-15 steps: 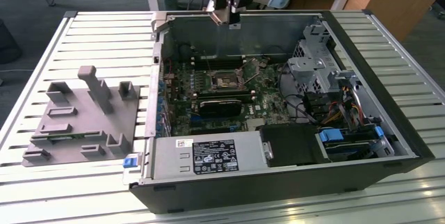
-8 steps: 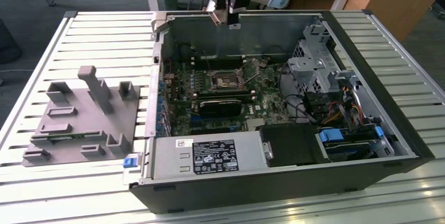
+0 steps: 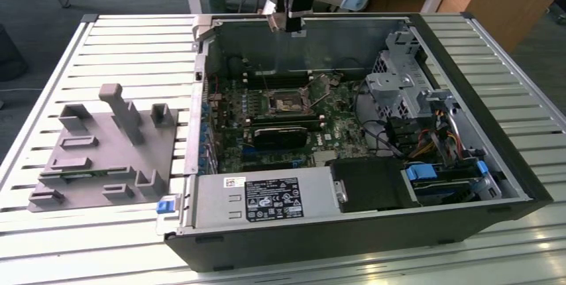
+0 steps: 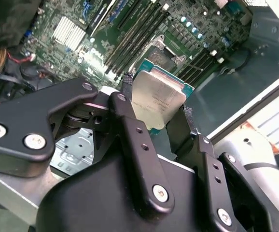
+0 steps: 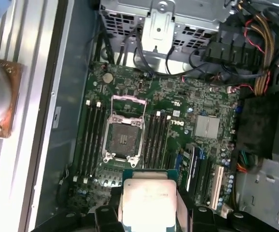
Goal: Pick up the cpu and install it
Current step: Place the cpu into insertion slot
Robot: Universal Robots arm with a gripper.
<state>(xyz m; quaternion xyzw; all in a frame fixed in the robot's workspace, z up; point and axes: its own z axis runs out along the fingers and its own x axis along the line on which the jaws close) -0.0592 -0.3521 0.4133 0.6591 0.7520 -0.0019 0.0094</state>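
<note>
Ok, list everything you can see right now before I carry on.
cpu: one, silvery with green edge, held above the motherboard.
socket: one, dark with metal frame, on the motherboard.
motherboard: one, green, inside the case.
computer case: one, black and grey, open, on the slatted table.
fixture: one, grey with upright posts, at the exterior view's left of the case.
slatted table: one, pale grey.
gripper: one, black, shut on the cpu.

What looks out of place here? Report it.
Nothing stands out. The gripper holds the cpu above the board; the socket lies open and empty. No damage or spill shows.
</note>
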